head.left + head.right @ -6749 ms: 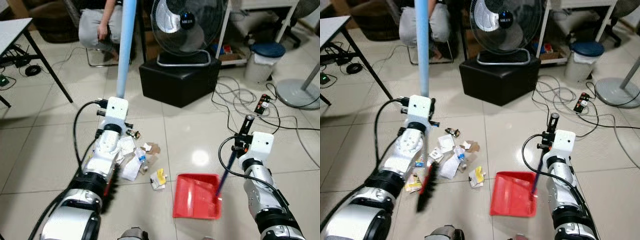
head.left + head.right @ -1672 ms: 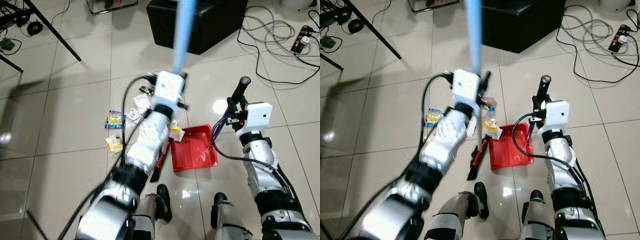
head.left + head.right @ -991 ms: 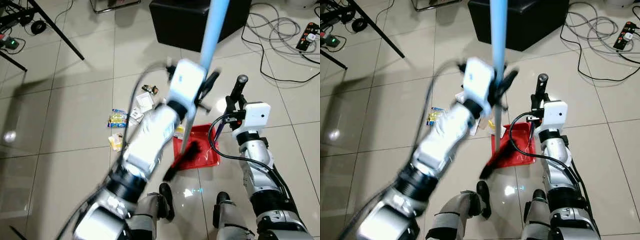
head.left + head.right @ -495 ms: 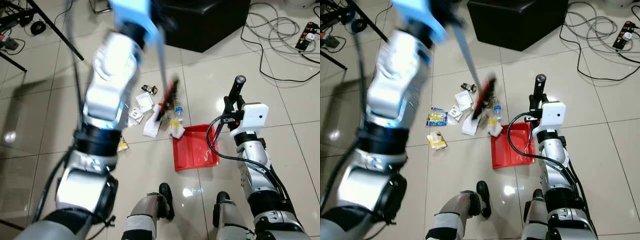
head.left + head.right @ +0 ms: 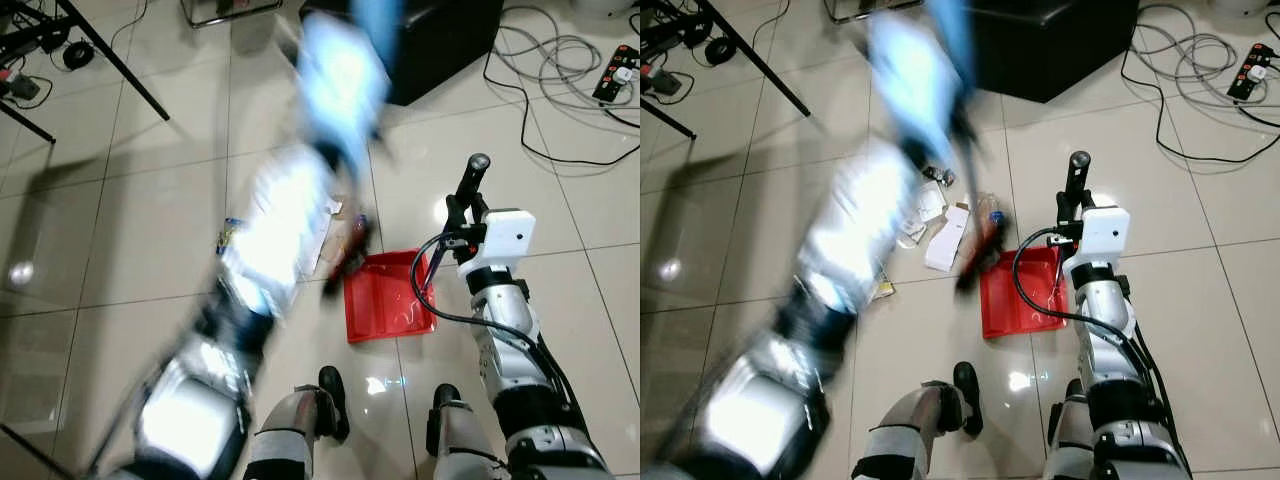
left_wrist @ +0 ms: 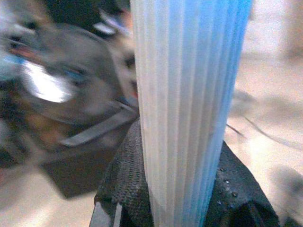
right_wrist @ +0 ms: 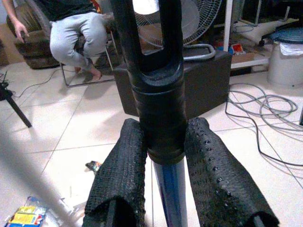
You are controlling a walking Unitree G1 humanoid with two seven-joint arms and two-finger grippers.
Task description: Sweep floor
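The left gripper [image 6: 184, 208] is seen closed around the ribbed pale-blue broom handle [image 6: 189, 104], its black fingers [image 6: 123, 189] pressed against either side of the shaft. The right gripper [image 7: 163, 189] is clamped on the black grip of the dustpan handle [image 7: 158, 94], with the blue shaft held between its textured pads [image 7: 118, 179]. In the head views the left arm [image 5: 290, 210] is smeared by motion blur across the middle of the floor, and the dark broom head [image 5: 345, 260] is now found low, just beside the far-left corner of the red dustpan [image 5: 385, 300]; half a second earlier it was raised farther out, over the litter. The dustpan is kept flat on the tiles, where it was before, with the right arm [image 5: 495, 290] upright beside it. A white carton [image 5: 948, 238] and smaller scraps [image 5: 932, 200] are left lying on the tiled floor [image 5: 120, 250] left of the pan. Beyond are a black box [image 5: 1060, 40], tangled cables [image 5: 550, 60], and, in the right wrist view, a seated person [image 7: 75, 33] and a fan [image 7: 194, 19].
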